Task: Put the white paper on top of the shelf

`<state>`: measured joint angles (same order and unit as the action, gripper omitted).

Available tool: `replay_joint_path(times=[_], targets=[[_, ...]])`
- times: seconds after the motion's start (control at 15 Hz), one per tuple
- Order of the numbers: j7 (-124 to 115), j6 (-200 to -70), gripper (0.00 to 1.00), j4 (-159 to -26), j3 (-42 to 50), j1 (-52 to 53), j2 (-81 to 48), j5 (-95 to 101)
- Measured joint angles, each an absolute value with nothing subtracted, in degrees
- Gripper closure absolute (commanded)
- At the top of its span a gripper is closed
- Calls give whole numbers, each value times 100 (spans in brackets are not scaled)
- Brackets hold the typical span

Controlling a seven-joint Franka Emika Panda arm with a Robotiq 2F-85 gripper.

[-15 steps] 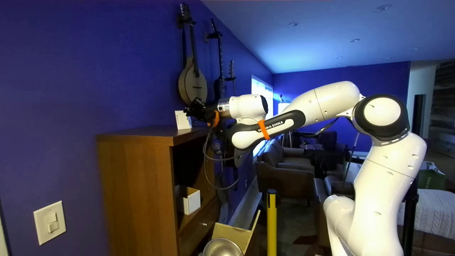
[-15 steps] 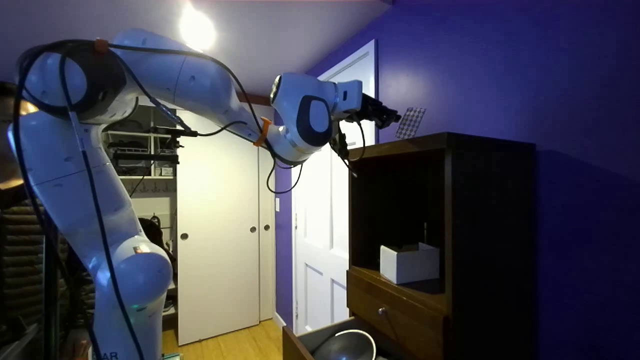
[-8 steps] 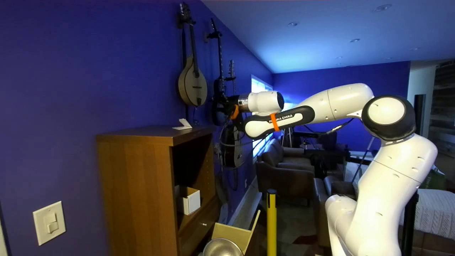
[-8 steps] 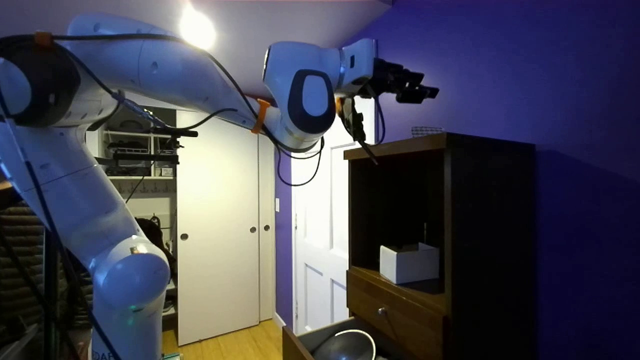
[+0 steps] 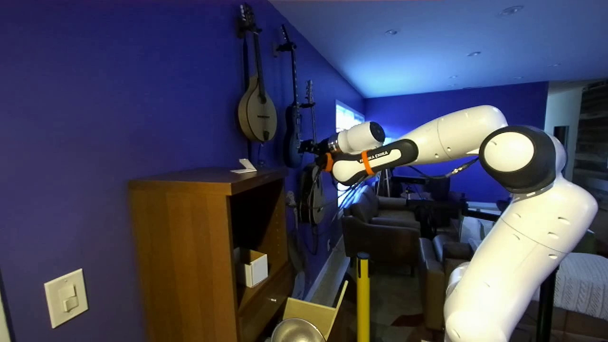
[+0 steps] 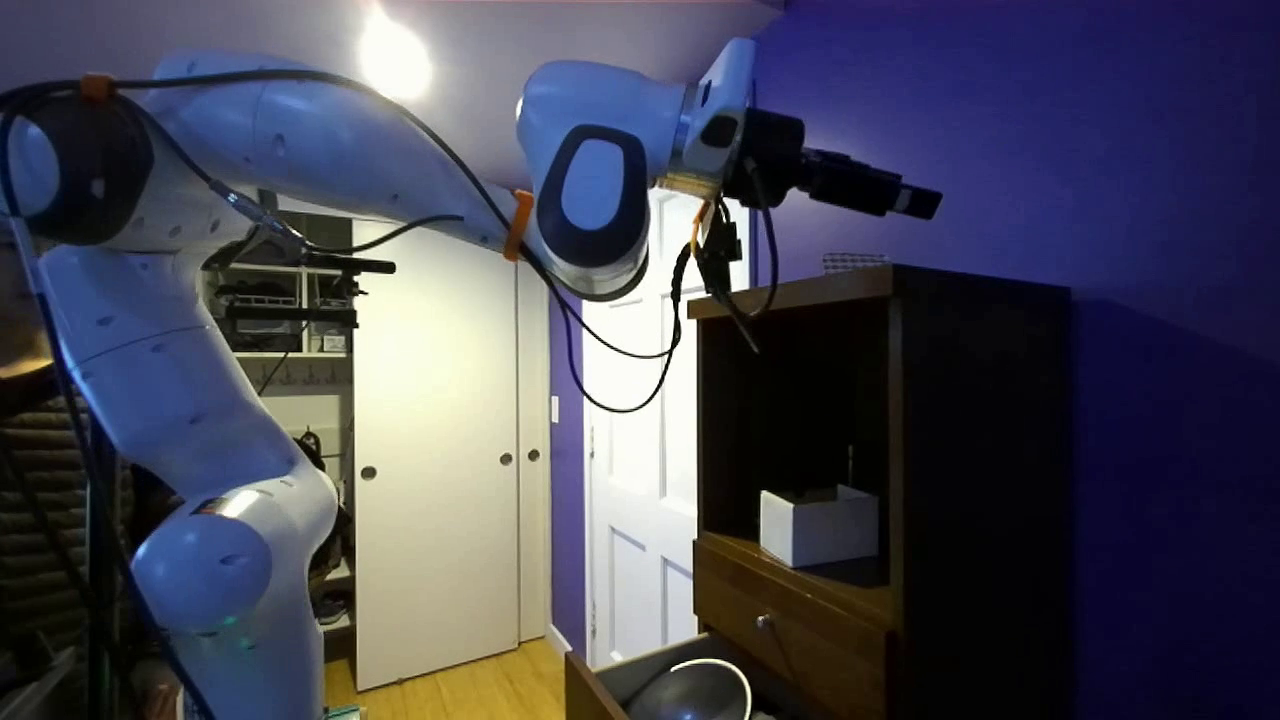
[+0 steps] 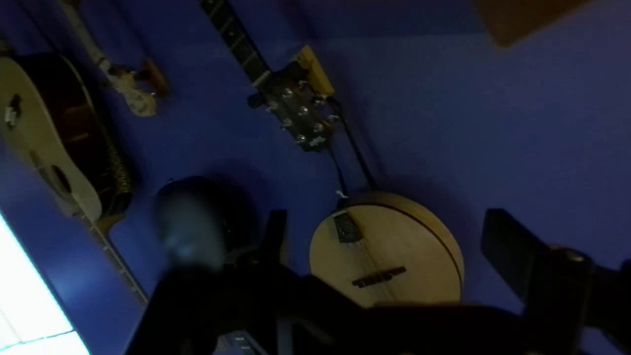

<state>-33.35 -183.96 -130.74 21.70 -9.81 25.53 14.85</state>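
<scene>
The white paper rests folded on top of the brown shelf, one flap raised, near the edge on the robot's side. In an exterior view only a low patterned strip of the paper shows above the shelf's top edge. My gripper is open in the wrist view, its dark fingers wide apart with nothing between them. In an exterior view the gripper hangs in the air, higher than the shelf top and apart from the paper. The paper is out of the wrist view.
Stringed instruments, among them a round-bodied one, hang on the blue wall beyond the shelf. A white box stands in the shelf's open compartment. Below it, a pulled-out drawer holds a metal bowl. A yellow post stands nearby.
The paper stood upright at the gripper's fingertips a second ago; now it lies folded on the shelf top. My gripper has opened and moved away from it, and the wrist has tilted.
</scene>
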Motion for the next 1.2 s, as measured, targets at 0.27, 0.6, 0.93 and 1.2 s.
replay_joint_path(times=[0.27,0.6,0.93,1.2], targets=[[-3263,-17976,0,-13377,1360,-2337,2511,2120],[-1909,-17561,0,-14380,2044,-817,2922,804],[-434,-16153,0,-14882,3052,401,3714,-117],[32,-15180,0,-14887,3387,499,4122,-168]])
